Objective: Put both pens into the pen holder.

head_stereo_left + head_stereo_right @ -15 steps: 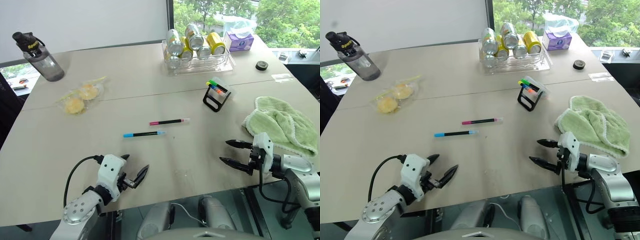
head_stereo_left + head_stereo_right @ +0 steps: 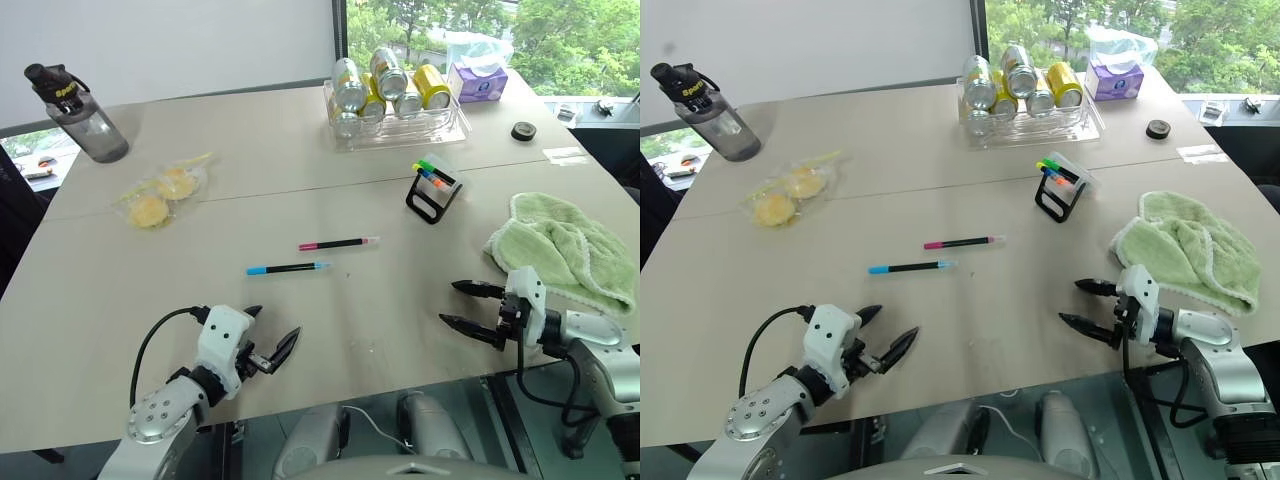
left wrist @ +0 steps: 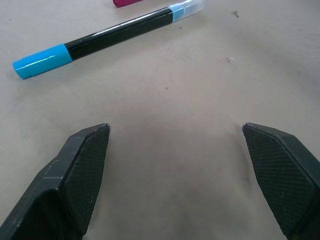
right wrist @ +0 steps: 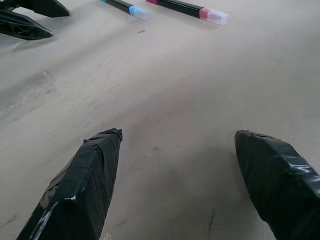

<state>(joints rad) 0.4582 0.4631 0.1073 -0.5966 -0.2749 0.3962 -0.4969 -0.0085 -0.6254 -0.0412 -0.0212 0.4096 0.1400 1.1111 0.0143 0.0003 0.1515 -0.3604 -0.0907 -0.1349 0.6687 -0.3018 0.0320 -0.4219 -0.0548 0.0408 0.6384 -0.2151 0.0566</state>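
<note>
**Left eye view: both grippers empty, pens lying ahead on the table**

Nearest, at the table's [image 2: 90,290] front edge, the left gripper [image 2: 268,343] and the right gripper [image 2: 465,305] hover low over the bare tabletop, each with its two black fingers spread wide and nothing between them. Beyond the left gripper lies the blue-ended pen [image 2: 288,268], flat on the surface and clear of the jaws; in the left wrist view it lies past the fingertips, not between them. Just behind it, slightly to the right, lies the pink-ended pen [image 2: 338,243], roughly parallel and apart from it. Farther back and to the right stands the pen holder [image 2: 433,191], tilted, with colourful marker tips showing. A green towel [image 2: 560,250] lies right of the right gripper. At the far side sit a clear tray of drink cans [image 2: 395,100] and a water bottle [image 2: 80,115].
</note>
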